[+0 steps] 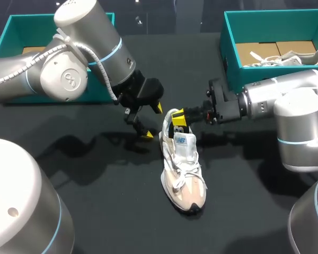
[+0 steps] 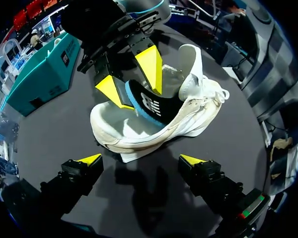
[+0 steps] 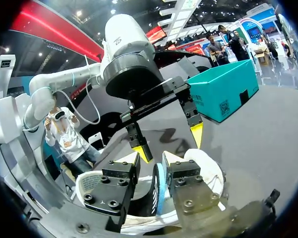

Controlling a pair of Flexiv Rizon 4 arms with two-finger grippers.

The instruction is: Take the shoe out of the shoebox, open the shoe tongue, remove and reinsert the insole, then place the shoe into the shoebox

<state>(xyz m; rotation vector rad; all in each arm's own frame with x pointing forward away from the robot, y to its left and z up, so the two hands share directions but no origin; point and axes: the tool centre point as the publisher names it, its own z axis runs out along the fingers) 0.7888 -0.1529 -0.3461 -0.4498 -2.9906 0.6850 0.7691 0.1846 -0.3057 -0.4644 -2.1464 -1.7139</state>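
Black insole (image 2: 148,105) pinched in right claw (image 1: 179,117), protruding from shoe (image 1: 183,177)

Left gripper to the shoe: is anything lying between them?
Nothing: only bare black table separates the left gripper from the shoe, clearest in the left wrist view.

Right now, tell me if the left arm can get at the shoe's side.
Probably yes: the left gripper hangs open just beside the shoe, with nothing between them. The right gripper, shut on the insole, blocks only the heel opening.
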